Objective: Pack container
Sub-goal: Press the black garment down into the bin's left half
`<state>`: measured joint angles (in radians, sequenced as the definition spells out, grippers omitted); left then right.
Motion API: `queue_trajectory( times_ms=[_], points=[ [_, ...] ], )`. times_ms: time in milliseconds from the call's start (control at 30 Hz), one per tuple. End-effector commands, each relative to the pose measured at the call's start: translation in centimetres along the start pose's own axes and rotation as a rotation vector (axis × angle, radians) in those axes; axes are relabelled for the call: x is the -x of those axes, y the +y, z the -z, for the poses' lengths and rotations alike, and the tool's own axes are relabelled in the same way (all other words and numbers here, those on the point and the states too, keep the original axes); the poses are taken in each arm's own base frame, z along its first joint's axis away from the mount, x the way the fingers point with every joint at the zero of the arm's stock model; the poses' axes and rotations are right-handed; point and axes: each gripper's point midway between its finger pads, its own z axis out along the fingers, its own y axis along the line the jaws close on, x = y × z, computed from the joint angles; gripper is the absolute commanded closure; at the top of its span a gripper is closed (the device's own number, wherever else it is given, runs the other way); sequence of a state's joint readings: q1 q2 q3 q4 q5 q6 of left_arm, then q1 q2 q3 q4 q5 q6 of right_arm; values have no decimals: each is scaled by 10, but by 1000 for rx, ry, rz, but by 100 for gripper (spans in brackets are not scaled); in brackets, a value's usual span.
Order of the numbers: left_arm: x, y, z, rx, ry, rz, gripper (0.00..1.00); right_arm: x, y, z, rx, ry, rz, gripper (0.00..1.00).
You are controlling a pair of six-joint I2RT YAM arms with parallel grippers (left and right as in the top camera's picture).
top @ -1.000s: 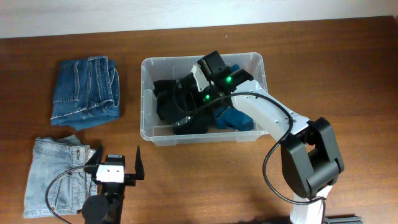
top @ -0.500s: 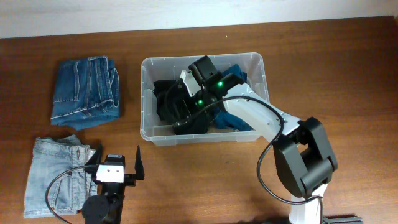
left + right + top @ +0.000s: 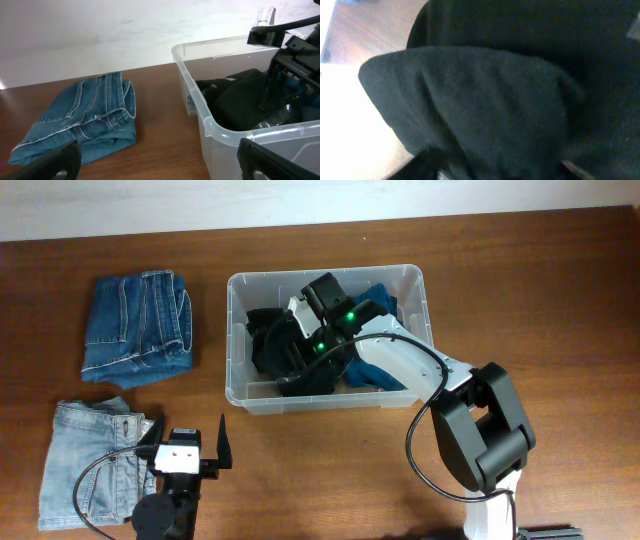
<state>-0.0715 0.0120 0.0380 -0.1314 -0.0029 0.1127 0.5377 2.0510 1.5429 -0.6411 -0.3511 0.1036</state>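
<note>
Down inside the container [image 3: 236, 370], the right claw [image 3: 289, 370] was nose-first in the black garment [image 3: 266, 340], with cloth bunched on every side of it. My read: it was there to press or re-seat that piece so it sat lower and left room for more. I couldn't tell whether that claw was apart or clamped on cloth. Overhead hid the tips, and the right wrist view was mostly black fabric [image 3: 485, 100], out of focus. Possibly it was working the fabric, nothing firmer than that.

A blue garment [image 3: 378, 375] lay to the claw's right, tucked into that half of the tub under the forearm. The container sat mid-table [image 3: 520, 300], its walls all around the right claw and not touching it as far as I could see.

Right arm [image 3: 490, 430] pose: base near the table's front edge, right of the container. The upper link leaned in over the front wall, the forearm angled across the tub, and the wrist pitched down toward the left wall.

The left claw [image 3: 187, 432] was wide apart, holding nothing, parked raised near the front edge and pointed toward the container. Light jeans [image 3: 80, 465] lay just beside it on its left, partly under the arm. Dark folded jeans [image 3: 135, 325] sat ahead of it, left of the tub and well apart. Both looked staged as the next pieces to pack, so I judged the task partway done.
</note>
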Motion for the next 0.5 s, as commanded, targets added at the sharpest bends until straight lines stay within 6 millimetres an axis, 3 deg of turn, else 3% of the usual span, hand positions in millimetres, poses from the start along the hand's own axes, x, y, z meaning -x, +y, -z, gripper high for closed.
queue_trajectory(
  times_ms=[0, 167, 267, 467],
  points=[
    [-1, -1, 0, -5, -3, -16, 0, 11, 3, 2, 0, -19, 13, 67],
    [-1, -1, 0, -5, -3, -16, 1, 18, 10, 12, 13, -16, 12, 76],
    [-1, -1, 0, -5, -3, -16, 1, 24, 16, 22, 22, -14, 12, 90],
    [-1, -1, 0, -5, -3, -16, 1, 35, 25, 43, 24, -9, 11, 91]
  ],
)
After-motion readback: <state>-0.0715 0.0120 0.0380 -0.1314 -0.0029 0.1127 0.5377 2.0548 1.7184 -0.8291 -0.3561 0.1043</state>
